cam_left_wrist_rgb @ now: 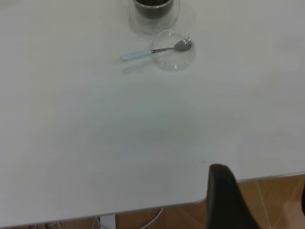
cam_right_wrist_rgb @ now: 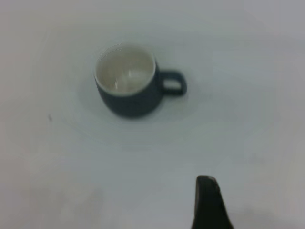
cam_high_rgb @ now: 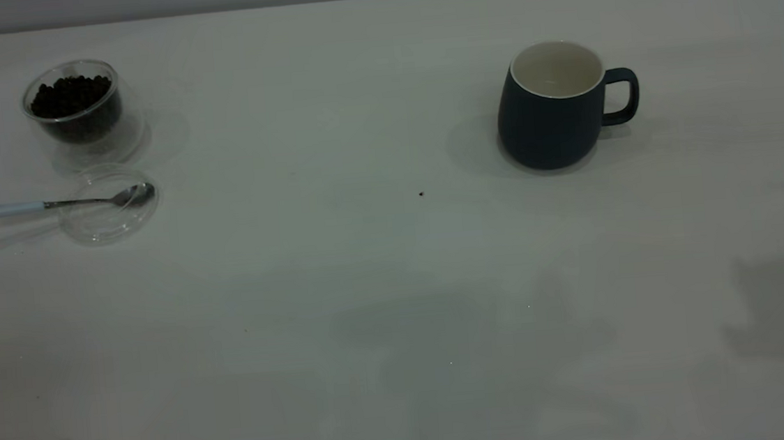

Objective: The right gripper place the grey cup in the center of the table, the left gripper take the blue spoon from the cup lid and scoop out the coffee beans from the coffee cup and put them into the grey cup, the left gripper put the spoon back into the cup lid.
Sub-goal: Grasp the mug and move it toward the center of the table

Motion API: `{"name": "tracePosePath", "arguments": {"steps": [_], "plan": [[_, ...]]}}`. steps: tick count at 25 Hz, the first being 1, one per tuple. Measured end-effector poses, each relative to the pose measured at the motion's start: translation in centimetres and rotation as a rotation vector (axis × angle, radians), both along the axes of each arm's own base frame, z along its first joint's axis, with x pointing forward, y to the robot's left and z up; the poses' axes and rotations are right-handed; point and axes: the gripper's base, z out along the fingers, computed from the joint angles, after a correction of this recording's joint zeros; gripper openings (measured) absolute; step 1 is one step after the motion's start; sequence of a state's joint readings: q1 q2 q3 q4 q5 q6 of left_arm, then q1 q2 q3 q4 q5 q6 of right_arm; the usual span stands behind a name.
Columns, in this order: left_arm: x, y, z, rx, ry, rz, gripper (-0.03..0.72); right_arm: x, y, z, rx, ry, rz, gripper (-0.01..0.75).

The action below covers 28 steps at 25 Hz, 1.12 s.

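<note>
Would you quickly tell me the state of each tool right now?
Left tool: only one finger shows, off the table edge; open or shut cannot be told; holds nothing visible.
Right tool: only one finger shows, short of the grey cup; cannot be told.

Clear glass coffee cup (cam_high_rgb: 84, 111), matt grey cup (cam_high_rgb: 551, 113), shiny metal blue spoon (cam_high_rgb: 62, 203)

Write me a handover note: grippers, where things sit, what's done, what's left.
Left gripper: off the table's near edge, holding nothing; only one finger shows.
Right gripper: short of the grey cup, holding nothing; only one finger shows.
Grey cup: empty, upright, on the right side, handle pointing right.
Coffee cup: far left, full of beans.
Spoon: bowl resting in the lid in front of the coffee cup, handle sticking out left.
Done: nothing.
Left: everything, starting with moving the grey cup to the centre.
</note>
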<state>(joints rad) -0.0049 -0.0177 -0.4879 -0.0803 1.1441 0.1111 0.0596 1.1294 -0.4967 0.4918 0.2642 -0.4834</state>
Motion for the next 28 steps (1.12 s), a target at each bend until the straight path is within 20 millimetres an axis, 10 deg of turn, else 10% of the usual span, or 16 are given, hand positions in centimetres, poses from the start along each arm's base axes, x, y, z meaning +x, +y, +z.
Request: {"name": "tracePosePath", "arguments": {"steps": [17, 28], "plan": [[0.0, 0.0, 0.0, 0.0, 0.0, 0.0, 0.45, 19.5, 3.3, -10.1, 0.177, 0.215, 0.157, 0.461], [0.0, 0.0, 0.0, 0.0, 0.0, 0.0, 0.45, 22.4, 4.1, -15.5, 0.152, 0.26, 0.173, 0.461]]}}
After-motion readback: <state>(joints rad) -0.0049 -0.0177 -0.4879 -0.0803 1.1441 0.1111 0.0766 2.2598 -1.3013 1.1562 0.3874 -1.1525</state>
